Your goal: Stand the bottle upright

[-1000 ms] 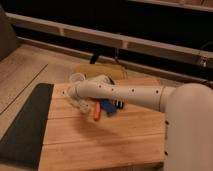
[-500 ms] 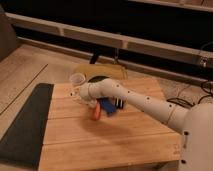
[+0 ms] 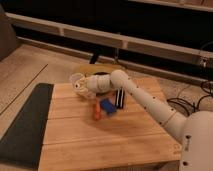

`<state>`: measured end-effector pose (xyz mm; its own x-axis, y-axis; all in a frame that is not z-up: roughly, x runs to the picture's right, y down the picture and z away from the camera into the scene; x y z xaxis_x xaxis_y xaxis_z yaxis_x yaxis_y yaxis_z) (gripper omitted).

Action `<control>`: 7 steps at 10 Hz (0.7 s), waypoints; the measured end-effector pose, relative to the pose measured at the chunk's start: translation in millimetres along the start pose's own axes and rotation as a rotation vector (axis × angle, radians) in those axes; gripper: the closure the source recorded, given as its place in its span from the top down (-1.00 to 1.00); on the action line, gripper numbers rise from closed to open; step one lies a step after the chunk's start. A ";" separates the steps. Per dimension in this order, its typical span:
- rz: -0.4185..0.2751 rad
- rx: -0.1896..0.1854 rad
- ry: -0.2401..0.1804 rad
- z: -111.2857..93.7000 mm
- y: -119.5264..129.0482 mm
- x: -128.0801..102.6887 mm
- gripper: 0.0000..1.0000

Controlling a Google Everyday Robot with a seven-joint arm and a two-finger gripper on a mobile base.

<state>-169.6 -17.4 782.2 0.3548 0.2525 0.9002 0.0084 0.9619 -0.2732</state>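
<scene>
My arm has drawn back and up a little over the wooden table (image 3: 100,140) since half a second ago, reaching toward the upper left of the boards. My gripper (image 3: 83,88) is high up, in view in front of a white cup, which shows its round open end near the table's far left edge. Whether I'm clamped on the bottle, I cannot tell. The orange-red object (image 3: 96,112), blue item (image 3: 107,106) and striped block (image 3: 120,97) lie just below my forearm.

pincer (image 3: 84,90): blurred against white cup | green bowl (image 3: 102,85): mostly hidden behind arm (image 3: 145,100)
</scene>
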 end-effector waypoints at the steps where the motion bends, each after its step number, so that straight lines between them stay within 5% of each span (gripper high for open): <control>1: 0.013 -0.039 -0.037 16.8 6.7 -13.3 -1.00; 4: 0.083 -0.102 -0.076 44.9 16.4 -14.6 -1.00; 7: 0.150 -0.102 -0.101 44.5 6.2 11.4 -1.00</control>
<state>-207.1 -4.0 805.8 0.2635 0.4067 0.8747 0.0593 0.8982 -0.4355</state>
